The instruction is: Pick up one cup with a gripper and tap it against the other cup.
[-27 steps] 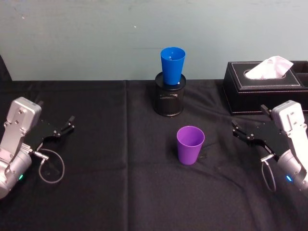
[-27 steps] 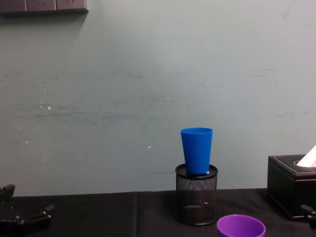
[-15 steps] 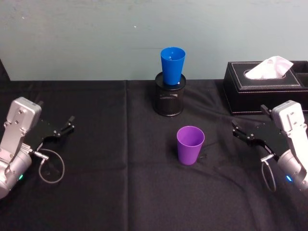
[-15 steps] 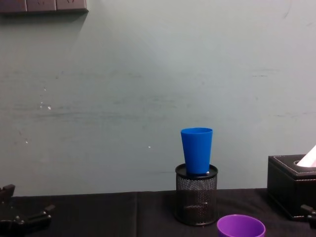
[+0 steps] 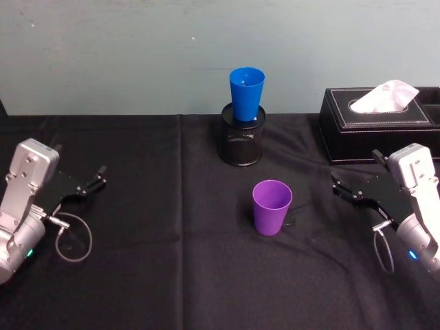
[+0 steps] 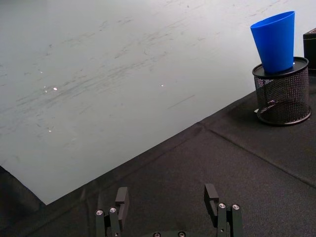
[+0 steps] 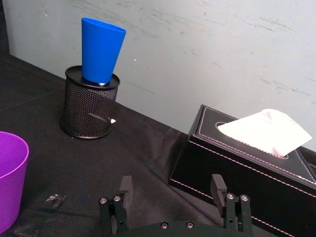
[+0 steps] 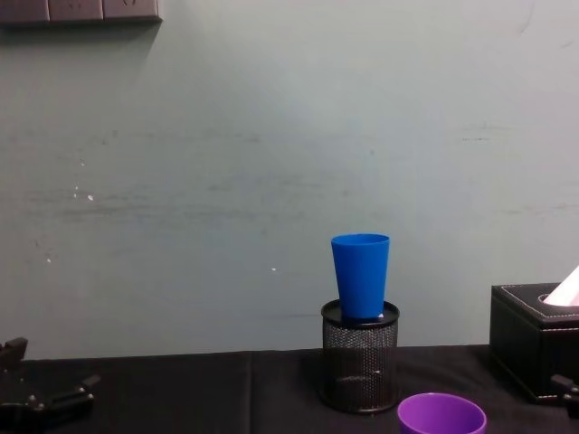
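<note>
The purple cup (image 5: pixel 271 207) stands upright on the black cloth near the table's middle; its rim shows in the chest view (image 8: pixel 441 414) and its side in the right wrist view (image 7: pixel 10 180). The blue cup (image 5: pixel 246 93) sits on the closed top of a black mesh pen holder (image 5: pixel 241 142) behind it, also seen as the blue cup (image 7: pixel 101 50) (image 6: pixel 275 41) (image 8: pixel 360 276). My right gripper (image 5: pixel 342 188) hovers open to the right of the purple cup, apart from it. My left gripper (image 5: pixel 95 179) hovers open at the far left.
A black tissue box (image 5: pixel 378 124) with a white tissue stands at the back right, just behind the right gripper. A pale wall closes the table's far edge. Black cloth lies bare between the left gripper and the cups.
</note>
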Controlling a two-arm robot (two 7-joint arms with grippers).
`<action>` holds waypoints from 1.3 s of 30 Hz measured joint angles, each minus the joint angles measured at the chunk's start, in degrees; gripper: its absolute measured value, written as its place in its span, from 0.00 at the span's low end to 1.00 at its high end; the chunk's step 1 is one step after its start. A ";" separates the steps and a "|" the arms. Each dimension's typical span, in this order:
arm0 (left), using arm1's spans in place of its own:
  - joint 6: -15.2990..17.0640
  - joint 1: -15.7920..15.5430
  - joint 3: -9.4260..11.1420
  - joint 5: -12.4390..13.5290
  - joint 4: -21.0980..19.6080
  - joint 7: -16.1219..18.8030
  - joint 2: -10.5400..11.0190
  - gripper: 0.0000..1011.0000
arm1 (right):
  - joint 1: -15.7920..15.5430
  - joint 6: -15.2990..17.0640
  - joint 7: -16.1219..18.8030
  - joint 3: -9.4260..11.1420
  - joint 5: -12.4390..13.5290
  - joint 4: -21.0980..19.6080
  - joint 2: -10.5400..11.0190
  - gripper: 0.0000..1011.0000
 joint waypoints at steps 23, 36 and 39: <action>0.00 0.00 0.00 0.00 0.00 0.00 0.00 0.99 | 0.00 0.00 0.00 0.00 0.00 0.00 0.00 0.99; 0.00 0.00 0.00 0.00 0.00 0.00 0.00 0.99 | 0.00 0.00 0.00 0.00 0.00 0.00 0.00 0.99; 0.00 0.00 0.00 0.00 0.00 0.00 0.00 0.99 | 0.00 0.00 0.00 0.00 0.00 0.00 0.00 0.99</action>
